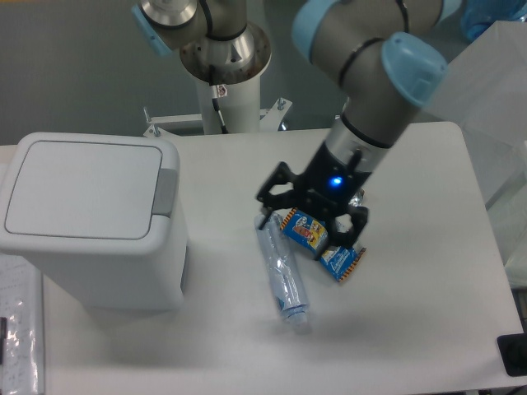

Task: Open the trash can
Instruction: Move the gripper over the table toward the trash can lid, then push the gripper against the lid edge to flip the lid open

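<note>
The trash can [95,226] is a large white boxy bin at the left of the table. Its flat lid [82,188] is down and the grey push-button tab [165,191] sits on its right edge. My gripper [311,224] hangs over the middle of the table, well to the right of the bin. Its black fingers [275,188] are spread apart with nothing between them. It hovers above a clear plastic bottle [282,276] and a blue snack packet [306,232].
The blue snack packet [341,263] lies just right of the bottle. The arm's white base column [226,78] stands at the table's back edge. A dark object [514,354] sits at the front right corner. Papers [18,329] lie at the left front.
</note>
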You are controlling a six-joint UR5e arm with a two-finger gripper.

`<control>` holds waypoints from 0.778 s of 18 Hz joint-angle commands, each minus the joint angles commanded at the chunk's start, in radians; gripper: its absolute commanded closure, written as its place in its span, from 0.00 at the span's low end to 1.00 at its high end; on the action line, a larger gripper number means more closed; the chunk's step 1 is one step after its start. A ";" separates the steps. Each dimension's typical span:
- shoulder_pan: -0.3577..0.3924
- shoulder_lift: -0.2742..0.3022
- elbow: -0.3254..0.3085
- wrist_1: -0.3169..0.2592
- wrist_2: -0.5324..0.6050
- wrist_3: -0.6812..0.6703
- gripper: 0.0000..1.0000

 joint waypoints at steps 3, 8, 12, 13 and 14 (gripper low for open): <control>-0.021 0.032 -0.009 0.000 -0.005 -0.019 0.00; -0.057 0.123 -0.098 0.008 0.001 -0.034 0.00; -0.083 0.144 -0.143 0.032 0.006 -0.028 0.00; -0.084 0.143 -0.147 0.047 0.006 -0.029 0.00; -0.086 0.141 -0.156 0.066 0.006 -0.032 0.00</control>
